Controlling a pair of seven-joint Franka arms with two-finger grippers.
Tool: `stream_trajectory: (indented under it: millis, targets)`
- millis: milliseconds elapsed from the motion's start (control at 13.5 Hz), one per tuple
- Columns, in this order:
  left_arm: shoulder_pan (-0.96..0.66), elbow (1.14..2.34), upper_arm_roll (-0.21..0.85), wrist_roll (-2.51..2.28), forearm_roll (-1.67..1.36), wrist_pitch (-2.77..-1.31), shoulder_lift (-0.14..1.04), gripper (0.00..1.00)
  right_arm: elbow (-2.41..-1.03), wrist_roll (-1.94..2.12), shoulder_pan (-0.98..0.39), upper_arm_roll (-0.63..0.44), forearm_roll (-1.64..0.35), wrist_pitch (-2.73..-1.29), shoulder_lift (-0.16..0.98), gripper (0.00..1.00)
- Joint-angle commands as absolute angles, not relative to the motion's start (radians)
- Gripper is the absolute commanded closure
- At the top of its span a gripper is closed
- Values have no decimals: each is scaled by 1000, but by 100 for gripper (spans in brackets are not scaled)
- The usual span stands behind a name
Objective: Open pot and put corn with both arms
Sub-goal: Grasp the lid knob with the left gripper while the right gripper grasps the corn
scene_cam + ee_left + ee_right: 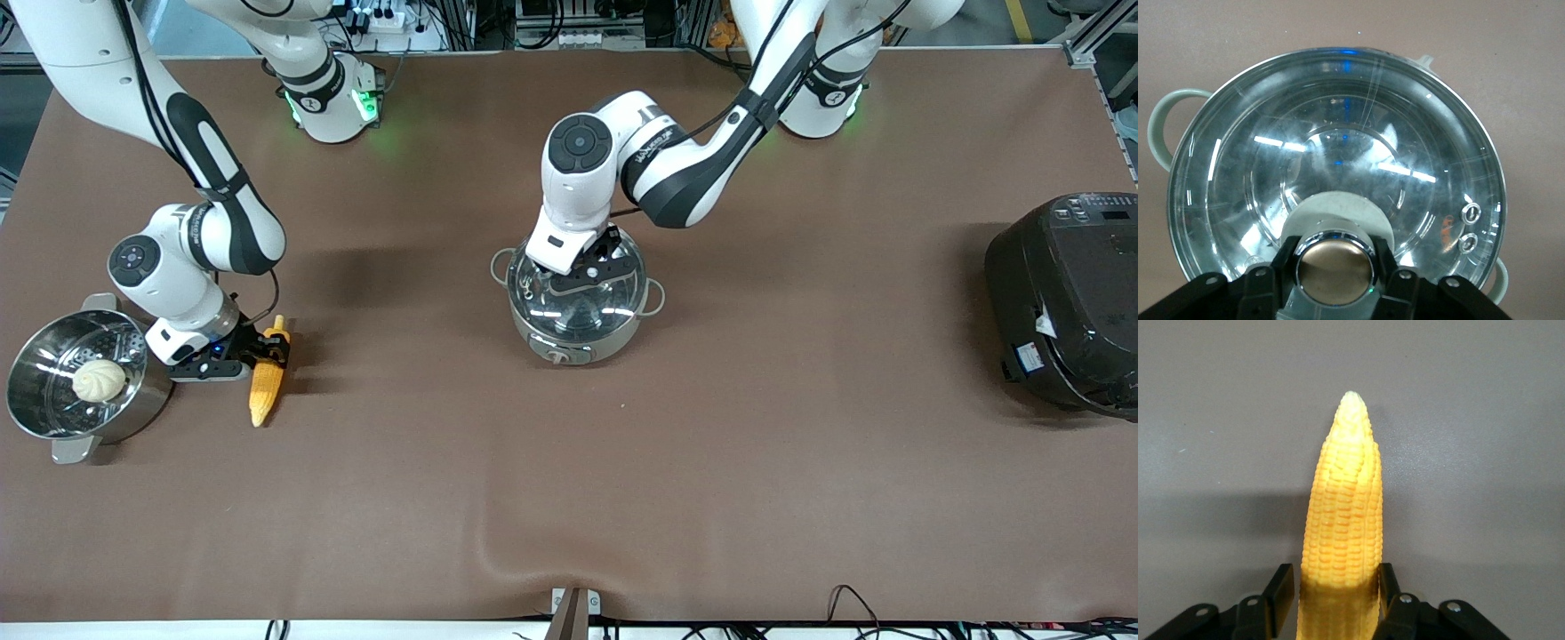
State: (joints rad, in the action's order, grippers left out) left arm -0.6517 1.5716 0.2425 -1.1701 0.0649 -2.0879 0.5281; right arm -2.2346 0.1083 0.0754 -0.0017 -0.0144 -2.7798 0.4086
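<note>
The pale-grey pot (576, 342) stands mid-table with its glass lid (613, 307) on. My left gripper (589, 271) is down on the lid, its fingers shut against both sides of the lid's metal knob (1335, 270). The left wrist view shows the lid (1338, 147) seated on the pot and both loop handles (1161, 127). The yellow corn (265, 387) lies on the table at the right arm's end. My right gripper (267, 348) is at table level, open around its thick end. In the right wrist view the fingers (1281, 587) flank the corn (1341, 513), with a narrow gap on one side.
A bare steel steamer pot (36, 418) holding a white bun (98, 380) stands right beside the right gripper. A big black rice cooker (1067, 302) sits at the left arm's end of the table. Brown mat lies between the corn and the pot.
</note>
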Motion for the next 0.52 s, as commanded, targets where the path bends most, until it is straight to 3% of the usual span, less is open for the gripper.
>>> stream_trajectory:
  millis: [0,148,222,296,444]
  targets:
    - [-658,1569,236,-1216,92,-2072,535,100,-2217,117,75,-2,-12,-2790,428,62]
    - [-655,1565,235,-1215,92,-2069,520,100,-2215,117,74,-2,-12,-2790,430,78]
    - [-649,1562,233,-1213,94,-2060,502,100,-2215,118,75,-2,-12,-2787,425,94]
    - [-643,1563,235,-1210,94,-2056,474,100,-2215,117,71,-2,-12,-2783,413,100]
    - [-634,1560,223,-1201,95,-1998,411,100,-2215,110,68,2,-12,-2757,361,100]
